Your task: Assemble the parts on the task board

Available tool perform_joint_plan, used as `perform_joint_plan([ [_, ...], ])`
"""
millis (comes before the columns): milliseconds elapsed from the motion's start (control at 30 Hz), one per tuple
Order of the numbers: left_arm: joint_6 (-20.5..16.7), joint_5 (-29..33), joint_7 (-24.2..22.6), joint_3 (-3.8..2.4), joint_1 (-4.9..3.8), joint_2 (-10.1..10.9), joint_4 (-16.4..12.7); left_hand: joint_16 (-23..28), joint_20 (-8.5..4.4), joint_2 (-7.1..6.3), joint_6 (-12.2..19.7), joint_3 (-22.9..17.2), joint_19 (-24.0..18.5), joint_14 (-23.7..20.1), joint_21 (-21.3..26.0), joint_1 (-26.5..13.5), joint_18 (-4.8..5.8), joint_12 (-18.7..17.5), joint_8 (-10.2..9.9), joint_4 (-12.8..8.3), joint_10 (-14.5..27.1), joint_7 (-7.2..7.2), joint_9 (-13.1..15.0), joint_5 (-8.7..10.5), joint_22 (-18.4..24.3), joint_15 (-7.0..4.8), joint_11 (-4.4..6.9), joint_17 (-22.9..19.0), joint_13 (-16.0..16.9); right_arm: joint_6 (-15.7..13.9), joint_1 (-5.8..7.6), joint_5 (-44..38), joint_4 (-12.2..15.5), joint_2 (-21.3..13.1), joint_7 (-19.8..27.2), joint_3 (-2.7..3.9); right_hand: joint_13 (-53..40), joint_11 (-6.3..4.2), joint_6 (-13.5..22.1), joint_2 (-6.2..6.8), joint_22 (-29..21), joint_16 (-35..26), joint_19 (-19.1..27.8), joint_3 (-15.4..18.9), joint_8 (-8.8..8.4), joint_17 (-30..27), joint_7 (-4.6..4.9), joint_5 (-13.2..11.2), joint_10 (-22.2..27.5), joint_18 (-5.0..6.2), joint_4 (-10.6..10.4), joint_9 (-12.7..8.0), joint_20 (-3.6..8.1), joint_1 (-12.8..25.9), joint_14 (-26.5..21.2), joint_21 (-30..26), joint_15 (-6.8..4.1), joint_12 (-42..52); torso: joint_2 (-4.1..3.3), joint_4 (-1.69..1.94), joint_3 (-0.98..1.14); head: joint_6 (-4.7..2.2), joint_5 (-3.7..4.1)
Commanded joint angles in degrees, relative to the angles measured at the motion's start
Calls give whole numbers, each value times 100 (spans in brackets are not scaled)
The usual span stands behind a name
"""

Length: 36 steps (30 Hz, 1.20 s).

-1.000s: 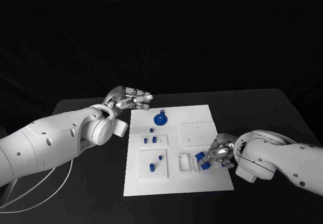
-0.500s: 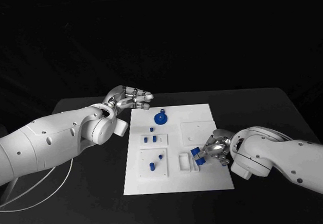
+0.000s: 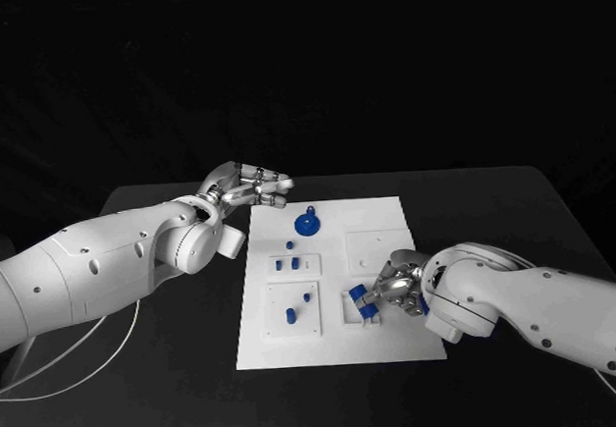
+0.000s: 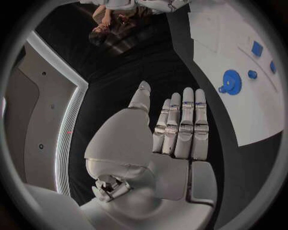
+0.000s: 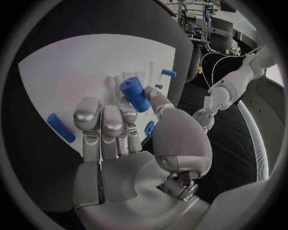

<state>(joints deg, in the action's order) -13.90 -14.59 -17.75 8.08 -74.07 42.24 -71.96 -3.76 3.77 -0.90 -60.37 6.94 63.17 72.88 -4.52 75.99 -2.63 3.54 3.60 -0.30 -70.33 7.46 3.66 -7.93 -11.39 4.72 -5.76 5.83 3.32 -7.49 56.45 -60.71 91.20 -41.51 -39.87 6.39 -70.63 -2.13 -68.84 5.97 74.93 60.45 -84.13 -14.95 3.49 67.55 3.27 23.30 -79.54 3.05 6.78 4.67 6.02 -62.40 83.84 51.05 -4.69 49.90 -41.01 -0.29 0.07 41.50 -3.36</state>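
The right hand (image 3: 396,284) moves leftward across the task board (image 3: 393,212), from beside the board's right edge a second ago to a place over its lower middle now. The blue part (image 3: 359,295) pinched in its fingers travels with it and now hangs at the narrow white slot block (image 3: 352,310), where before it was just to the block's right.

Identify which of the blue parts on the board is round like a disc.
The blue disc-shaped part near the task board's far edge; the others are small pegs or blocks.
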Motion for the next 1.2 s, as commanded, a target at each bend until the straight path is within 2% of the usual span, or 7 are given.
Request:
perform_joint_plan([
  [33,79,-26,-13,-4,-4,-9,-21,7,13,24,19,-7,18,-31,-38,-13,40,-12,8,-22,40,8,7,-24,5,11,6,8,9,205,2,-165,-44,64,-53,-21,6,-22,-32,-16,624,-3,-192,4,13,-6,-39,-41,6,16,-44,-9,39,-37,6,-12,-49,-7,0,-2,3,9,-13],
  [433,85,-34,-1,-4,-4,-2,-28,7,13,24,19,-7,18,-31,-38,-13,40,-12,8,-22,40,8,7,-24,5,11,6,8,9,436,3,-263,-133,184,-101,-74,41,-30,-69,-1,620,-27,-192,87,18,-6,-58,-120,21,9,-327,7,46,7,5,-48,-56,-54,1,-9,5,35,-43],
  [667,96,-40,11,-4,-4,-3,-30,7,17,27,16,-8,15,-40,-46,-14,39,-10,8,-20,48,9,7,-20,40,14,4,7,10,432,3,-263,-126,230,-75,-78,70,-38,-147,55,620,-26,-196,167,16,10,-82,-590,5,5,-631,34,51,96,8,-55,-60,-73,2,-6,5,40,-53],
  [767,101,-41,17,-4,-4,-3,-30,7,17,27,16,-8,15,-40,-46,-14,39,-10,8,-20,48,9,7,-20,40,14,4,7,10,436,3,-264,-137,239,-72,-78,80,-32,-156,121,619,-31,-196,201,15,12,-81,-977,3,7,-900,45,48,163,8,-62,-54,-81,1,-7,4,40,-55],
  [800,102,-41,19,-4,-4,-2,-30,7,17,27,16,-8,15,-40,-46,-14,39,-10,8,-20,48,9,7,-20,40,14,4,7,10,437,3,-266,-141,241,-72,-78,82,-28,-156,159,621,-32,-198,187,16,15,-78,-1019,3,8,-1035,54,47,147,8,-57,-54,-79,2,-6,3,42,-54],
  [967,109,-42,29,-4,-5,0,-30,7,19,23,18,-7,13,-46,-48,-18,39,-11,8,-14,58,10,7,-16,51,17,0,7,9,456,3,-281,-142,246,-63,-79,95,-24,-154,275,619,-34,-197,209,17,25,-74,-1206,2,10,-1314,82,46,179,11,-69,-54,-86,1,-8,5,48,-59],
  [1200,115,-42,38,-4,-5,1,-26,7,21,25,19,-9,9,-52,-47,-17,39,-11,9,-12,63,10,7,-20,57,19,-1,6,10,465,3,-288,-118,243,-13,-79,103,-21,-145,489,621,-39,-200,225,19,33,-74,-1799,4,11,-1790,126,46,177,11,-65,-54,-89,2,-12,9,63,-74],
])
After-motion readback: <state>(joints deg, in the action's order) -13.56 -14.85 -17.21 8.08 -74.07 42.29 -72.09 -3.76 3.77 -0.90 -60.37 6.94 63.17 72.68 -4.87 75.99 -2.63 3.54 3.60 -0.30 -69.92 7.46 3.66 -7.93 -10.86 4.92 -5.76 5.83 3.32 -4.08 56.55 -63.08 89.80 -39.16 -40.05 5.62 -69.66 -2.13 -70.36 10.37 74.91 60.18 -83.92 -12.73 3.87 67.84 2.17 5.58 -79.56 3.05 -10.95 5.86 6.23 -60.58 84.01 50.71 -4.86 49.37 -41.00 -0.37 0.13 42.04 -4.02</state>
